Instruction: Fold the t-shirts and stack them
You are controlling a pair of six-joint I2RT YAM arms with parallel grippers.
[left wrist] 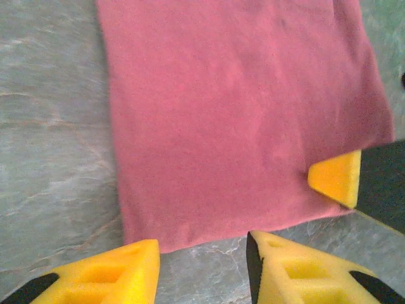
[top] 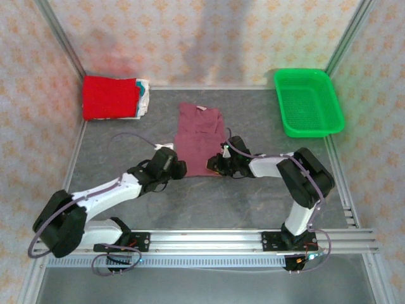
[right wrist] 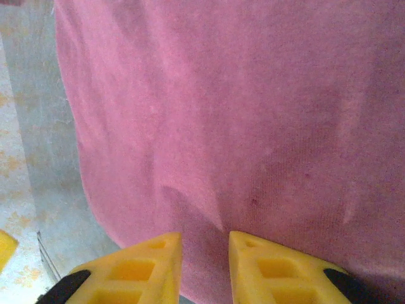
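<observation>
Around the middle of the grey table (top: 209,206), bare surface lies open on every side of the maroon t-shirt (top: 197,136). It is widest toward the near rail (top: 209,239) and to the right, while patterned walls (top: 209,38) close off the far edge and both sides. The shirt's near hem runs straight, just ahead of the left gripper (left wrist: 202,244), whose fingers stand apart with bare table between them and nothing held. The right gripper (right wrist: 204,235) sits low over the hem's right corner. Its fingers are a narrow gap apart, with cloth in that gap and a small pucker just ahead; whether it pinches the cloth cannot be told. The shirt lies flat as a long strip, plain side up, with a pale tag at the far end. A bright red folded shirt (top: 109,98) tops whitish ones (top: 145,95) in the far left corner, well apart. A green basket (top: 310,132) sits at the far right. Both arms crowd the near hem.
</observation>
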